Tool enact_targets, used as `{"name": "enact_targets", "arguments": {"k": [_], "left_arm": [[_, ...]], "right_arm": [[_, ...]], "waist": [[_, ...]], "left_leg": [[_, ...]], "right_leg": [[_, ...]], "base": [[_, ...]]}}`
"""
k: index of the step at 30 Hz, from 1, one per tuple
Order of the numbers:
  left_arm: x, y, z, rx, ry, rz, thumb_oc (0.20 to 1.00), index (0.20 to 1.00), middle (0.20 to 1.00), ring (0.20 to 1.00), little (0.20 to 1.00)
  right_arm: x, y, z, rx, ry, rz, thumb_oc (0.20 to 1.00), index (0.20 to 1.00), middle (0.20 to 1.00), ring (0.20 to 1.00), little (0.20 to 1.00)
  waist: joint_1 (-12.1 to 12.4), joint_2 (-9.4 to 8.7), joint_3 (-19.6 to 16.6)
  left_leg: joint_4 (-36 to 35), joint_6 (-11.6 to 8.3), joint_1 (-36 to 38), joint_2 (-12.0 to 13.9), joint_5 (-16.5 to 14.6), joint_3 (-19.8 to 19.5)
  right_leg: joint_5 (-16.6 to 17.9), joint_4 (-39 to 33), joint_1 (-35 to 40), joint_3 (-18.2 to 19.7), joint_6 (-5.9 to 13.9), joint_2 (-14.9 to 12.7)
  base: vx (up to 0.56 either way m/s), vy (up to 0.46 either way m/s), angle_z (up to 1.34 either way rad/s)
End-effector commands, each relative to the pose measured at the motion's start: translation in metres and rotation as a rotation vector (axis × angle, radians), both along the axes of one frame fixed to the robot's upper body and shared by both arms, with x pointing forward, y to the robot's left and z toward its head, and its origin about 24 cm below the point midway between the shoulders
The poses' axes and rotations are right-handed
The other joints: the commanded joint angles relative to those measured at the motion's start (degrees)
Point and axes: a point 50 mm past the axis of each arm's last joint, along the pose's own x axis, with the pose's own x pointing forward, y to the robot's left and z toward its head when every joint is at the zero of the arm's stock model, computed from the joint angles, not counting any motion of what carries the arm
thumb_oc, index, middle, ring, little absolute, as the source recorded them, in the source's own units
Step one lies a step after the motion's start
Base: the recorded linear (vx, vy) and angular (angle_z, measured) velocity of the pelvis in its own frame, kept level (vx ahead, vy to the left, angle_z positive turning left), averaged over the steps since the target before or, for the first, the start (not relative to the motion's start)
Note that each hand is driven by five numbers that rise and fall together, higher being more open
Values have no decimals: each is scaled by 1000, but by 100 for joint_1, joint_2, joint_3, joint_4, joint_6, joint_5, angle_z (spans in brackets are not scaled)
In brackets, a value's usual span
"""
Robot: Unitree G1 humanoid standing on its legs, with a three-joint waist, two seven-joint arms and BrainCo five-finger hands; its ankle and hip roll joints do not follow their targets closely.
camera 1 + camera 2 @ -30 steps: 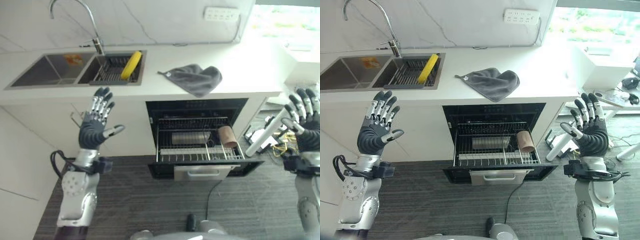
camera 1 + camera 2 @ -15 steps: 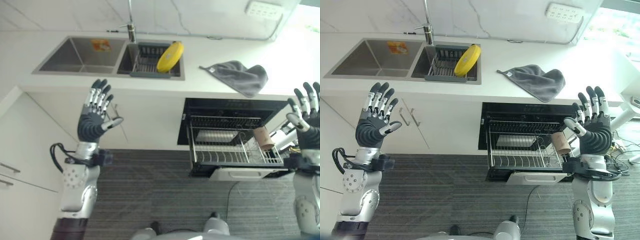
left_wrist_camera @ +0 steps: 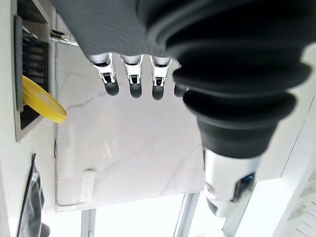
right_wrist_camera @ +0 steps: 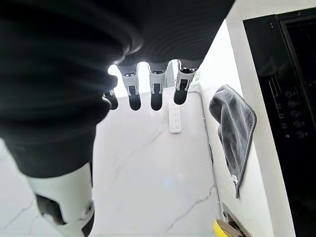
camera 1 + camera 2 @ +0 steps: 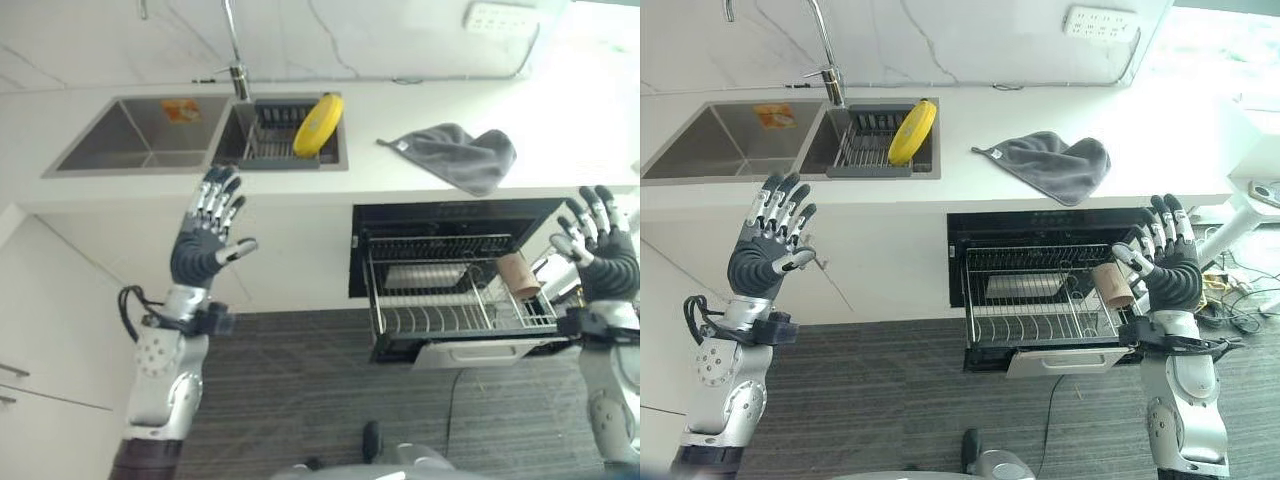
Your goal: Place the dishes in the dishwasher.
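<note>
Camera panning across last second, whole scene sliding sideways; counter things not moving themselves. Dishwasher (image 5: 1040, 290) standing open under counter (image 5: 970, 195), rack (image 5: 1030, 310) pulled out, brown cup (image 5: 1110, 285) already lying inside. Sink (image 5: 730, 140) sitting well left, yellow plate (image 5: 912, 131) leaning in drain rack there, untouched. Grey cloth (image 5: 1050, 165) lying on counter. Left hand (image 5: 772, 250) and right hand (image 5: 1170, 265) staying raised, fingers spread, holding nothing. Judgement: robot lining up on sink; plate pickup not started.
</note>
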Motion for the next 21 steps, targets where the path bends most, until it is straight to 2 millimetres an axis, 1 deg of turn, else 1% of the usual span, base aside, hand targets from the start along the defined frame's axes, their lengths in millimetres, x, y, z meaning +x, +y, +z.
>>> {"name": "enact_targets", "arguments": {"k": [1,2,4,5,6,7,9,10,11,13,14,15,16,17,18,19,20,21], "left_arm": [[-2,1,18,-16,-77,-19,1000,1000,1000,1000,1000],[-2,1,17,-20,-77,-24,1000,1000,1000,1000,1000],[-5,2,16,-27,-83,-33,1000,1000,1000,1000,1000],[-7,3,16,-38,-85,-40,1000,1000,1000,1000,1000],[-8,3,16,-46,-86,-44,1000,1000,1000,1000,1000],[-9,4,16,-59,-90,-54,1000,1000,1000,1000,1000],[-10,3,16,-78,-97,-67,1000,1000,1000,1000,1000],[-9,2,15,-87,-95,-74,1000,1000,1000,1000,1000],[-9,1,15,-90,-93,-77,1000,1000,1000,1000,1000],[-9,3,13,-99,-91,-77,1000,1000,1000,1000,1000],[-9,3,13,-111,-90,-69,1000,1000,1000,1000,1000],[-9,4,10,-126,-87,-64,1000,1000,1000,1000,1000],[-9,4,10,-128,-87,-64,1000,1000,1000,1000,1000],[-10,4,8,-135,-88,-67,1000,1000,1000,1000,1000],[-11,4,7,-137,-90,-68,1000,1000,1000,1000,1000],[-12,6,7,-141,-96,-69,1000,1000,1000,1000,1000],[-14,7,7,-152,-102,-63,1000,1000,1000,1000,1000],[-14,7,9,-160,-105,-58,1000,1000,1000,1000,1000]], "right_arm": [[-3,4,31,-12,-183,-1,1000,1000,1000,1000,1000],[-3,3,31,-13,-181,0,1000,1000,1000,1000,1000],[-5,1,30,-10,-181,2,1000,1000,1000,1000,1000],[-6,0,30,-15,-179,1,1000,1000,1000,1000,1000],[-7,-1,30,-19,-177,0,1000,1000,1000,1000,1000],[-7,-3,31,-27,-177,-1,1000,1000,1000,1000,1000],[-7,-3,32,-41,-182,-3,1000,1000,1000,1000,1000],[-5,-3,33,-44,-185,-9,1000,1000,1000,1000,1000],[-4,-3,34,-45,-187,-9,1000,1000,1000,1000,1000],[-3,-1,35,-58,-184,-2,1000,1000,1000,1000,1000],[-3,-1,35,-71,-180,7,1000,1000,1000,1000,1000],[-5,-4,34,-86,-174,6,1000,1000,1000,1000,1000],[-5,-5,35,-86,-174,6,1000,1000,1000,1000,1000],[-6,-8,36,-92,-176,4,1000,1000,1000,1000,1000],[-6,-10,37,-97,-177,3,1000,1000,1000,1000,1000],[-7,-13,39,-108,-180,2,1000,1000,1000,1000,1000],[-8,-14,41,-120,-183,5,1000,1000,1000,1000,1000],[-8,-15,41,-123,-188,3,1000,1000,1000,1000,1000]], "waist": [[-59,-31,-166],[-61,-36,-164],[-68,-83,-129],[-74,-132,-108],[-75,-157,-93],[-76,-184,-59],[-80,-185,-1],[-113,-160,7],[-124,-150,7],[-144,-56,-19],[-156,18,-34],[-176,89,-33],[-176,99,-30],[-182,127,-23],[-181,144,-14],[-179,147,0],[-175,122,18],[-167,111,16]], "left_leg": [[73,-165,-320,-15,118,-351],[179,-197,-358,-1,97,-347],[627,-289,-515,65,-38,-279],[1028,-323,-652,97,-128,-211],[1344,-347,-770,120,-136,-195],[1922,-421,-1032,192,-47,-186],[2432,-496,-1366,351,101,-151],[2106,-480,-1312,546,129,56],[1875,-463,-1229,585,149,129],[1045,-478,-1053,700,303,216],[252,-557,-934,749,591,247],[-279,-714,-957,936,1026,316],[-308,-744,-1000,987,1089,325],[-314,-801,-1112,1120,1230,392],[-314,-819,-1150,1182,1305,449],[-293,-807,-1172,1219,1297,533],[-252,-767,-1133,1208,1181,579],[-220,-752,-1135,1210,1147,630]], "right_leg": [[-477,310,109,302,488,-219],[-457,251,140,311,477,-226],[-380,82,211,314,435,-263],[-346,22,236,309,403,-306],[-333,5,236,308,377,-323],[-314,-11,232,284,325,-344],[-290,-30,246,221,260,-351],[-324,-2,261,127,278,-353],[-345,15,263,101,294,-365],[-407,-8,301,87,343,-342],[-442,-96,377,98,396,-325],[-512,-230,541,111,410,-288],[-529,-239,569,102,407,-284],[-585,-246,633,65,390,-279],[-619,-239,669,29,381,-288],[-662,-212,707,-20,381,-337],[-722,-170,759,-66,414,-431],[-752,-102,773,-116,454,-522]], "base": [[119,-257,-3],[77,-225,-4],[73,-271,-2],[44,-221,-2],[17,-208,-4],[-2,-161,-2],[33,-105,3],[92,5,2],[132,99,7],[162,187,26],[291,355,24],[270,330,7],[266,316,4],[181,215,-10],[248,303,-20],[275,350,-24],[310,415,-23],[340,465,-19]]}}
